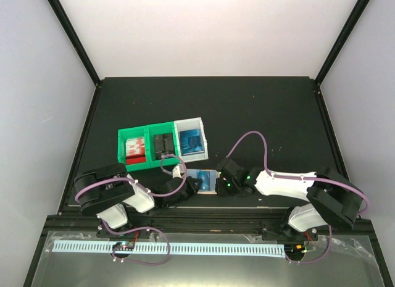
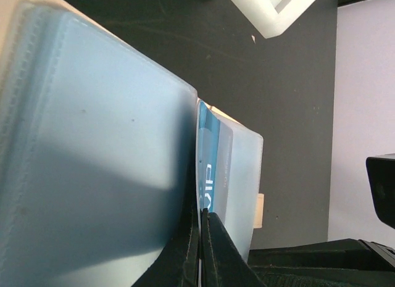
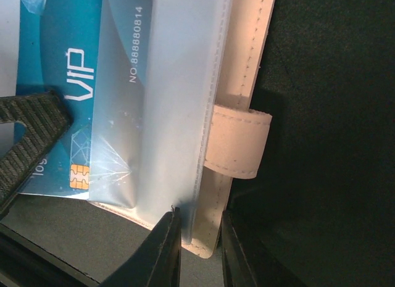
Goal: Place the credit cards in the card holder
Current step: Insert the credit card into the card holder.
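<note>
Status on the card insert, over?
Left gripper shut on credit card, card partly inside clear sleeve. Right gripper pinching card holder edge. Nothing seen blocking.

Pinched in our right gripper (image 3: 200, 220), whose fingers are matt black plastic, the card holder (image 3: 247, 83) is pale, smooth leather-like material with fine stitching. Left of those fingers its sleeve (image 3: 179, 83) is frosted, translucent plastic. The credit card (image 3: 62, 71) inside is glossy blue plastic with a metallic chip. At our left gripper (image 2: 201, 222) the sleeves look milky. The table (image 3: 333, 114) to the right is matt black.
</note>
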You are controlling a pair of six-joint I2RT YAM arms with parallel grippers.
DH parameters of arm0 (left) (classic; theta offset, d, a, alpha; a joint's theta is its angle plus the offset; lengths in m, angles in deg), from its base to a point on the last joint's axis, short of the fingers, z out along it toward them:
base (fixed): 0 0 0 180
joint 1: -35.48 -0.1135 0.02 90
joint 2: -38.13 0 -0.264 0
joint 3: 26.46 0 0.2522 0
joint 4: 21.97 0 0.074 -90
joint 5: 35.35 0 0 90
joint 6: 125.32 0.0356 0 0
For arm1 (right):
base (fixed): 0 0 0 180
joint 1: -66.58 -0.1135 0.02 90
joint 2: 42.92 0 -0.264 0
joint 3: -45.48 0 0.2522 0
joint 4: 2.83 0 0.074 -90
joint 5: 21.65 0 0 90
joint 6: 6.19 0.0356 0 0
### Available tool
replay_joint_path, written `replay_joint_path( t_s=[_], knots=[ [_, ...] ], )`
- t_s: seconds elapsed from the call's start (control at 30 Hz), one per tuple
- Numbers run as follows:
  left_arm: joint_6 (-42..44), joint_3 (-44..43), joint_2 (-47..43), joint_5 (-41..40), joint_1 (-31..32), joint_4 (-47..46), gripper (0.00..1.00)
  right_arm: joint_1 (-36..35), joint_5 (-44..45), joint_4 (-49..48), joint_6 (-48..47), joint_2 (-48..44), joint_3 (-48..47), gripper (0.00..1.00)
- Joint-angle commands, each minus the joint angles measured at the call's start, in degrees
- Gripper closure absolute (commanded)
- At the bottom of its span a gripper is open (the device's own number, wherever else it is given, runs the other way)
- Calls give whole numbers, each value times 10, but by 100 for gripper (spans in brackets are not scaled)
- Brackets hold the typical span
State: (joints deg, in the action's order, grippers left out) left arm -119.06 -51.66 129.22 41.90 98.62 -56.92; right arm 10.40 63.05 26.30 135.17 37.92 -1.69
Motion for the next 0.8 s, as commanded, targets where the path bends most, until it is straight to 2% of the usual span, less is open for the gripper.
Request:
replay_joint_path(
  t_s=[0.0, 0.1, 0.27, 0.43, 0.77],
  knots=[
    [-2, -6, 29, 35, 10, 15, 98, -4, 1, 13, -1, 16, 6, 78],
    [10, -10, 13, 31, 11, 50, 92, -4, 3, 13, 0, 15, 7, 78],
    [50, -34, -30, 34, 14, 172, 76, -4, 7, 14, -1, 13, 7, 78],
    [77, -43, -54, 59, 15, 230, 60, -4, 9, 15, -2, 12, 8, 78],
    [132, -80, -147, 47, 15, 399, 39, -4, 11, 15, -3, 14, 8, 78]
  ],
)
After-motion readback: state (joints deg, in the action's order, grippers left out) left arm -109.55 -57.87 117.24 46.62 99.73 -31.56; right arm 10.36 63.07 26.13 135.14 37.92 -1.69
